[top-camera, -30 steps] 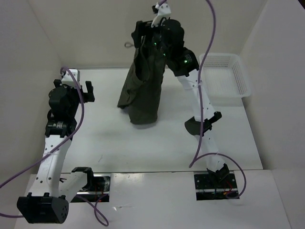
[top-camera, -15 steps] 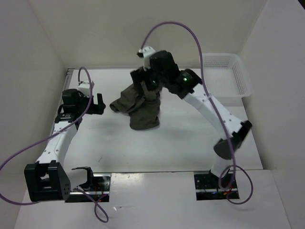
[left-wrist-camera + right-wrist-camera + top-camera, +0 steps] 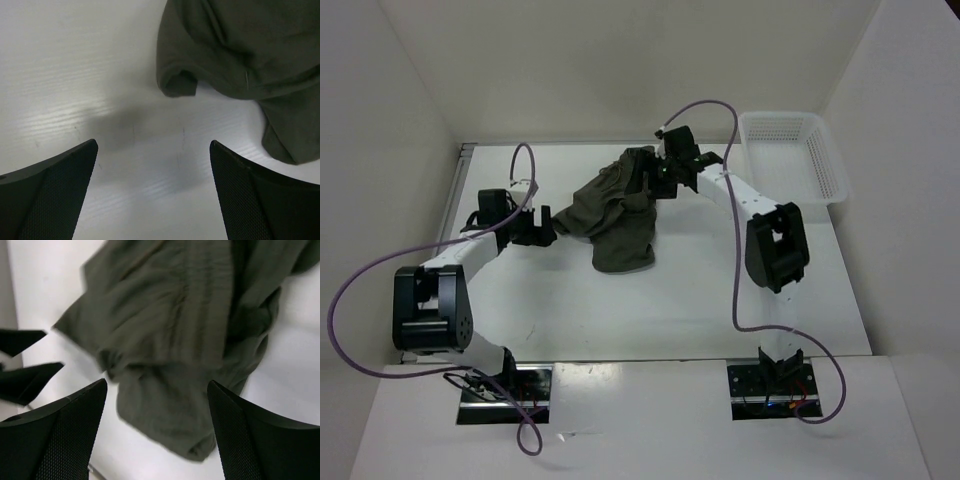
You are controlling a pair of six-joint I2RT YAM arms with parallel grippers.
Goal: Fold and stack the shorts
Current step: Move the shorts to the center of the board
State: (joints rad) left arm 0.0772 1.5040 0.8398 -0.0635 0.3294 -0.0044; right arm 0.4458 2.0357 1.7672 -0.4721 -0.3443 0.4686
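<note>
On your white table [image 3: 700, 300], the dark olive shorts [image 3: 620, 215] lay in a crumpled, unfolded heap. The white mesh basket [image 3: 825, 165] sat well to the right of the shorts. Your right gripper [image 3: 655, 175] hung over the shorts' far right part, jaws spread, grasping nothing. Your left gripper [image 3: 548, 227] sat low just left of the shorts, likewise released, a rolled hem lying ahead of its fingers.
</note>
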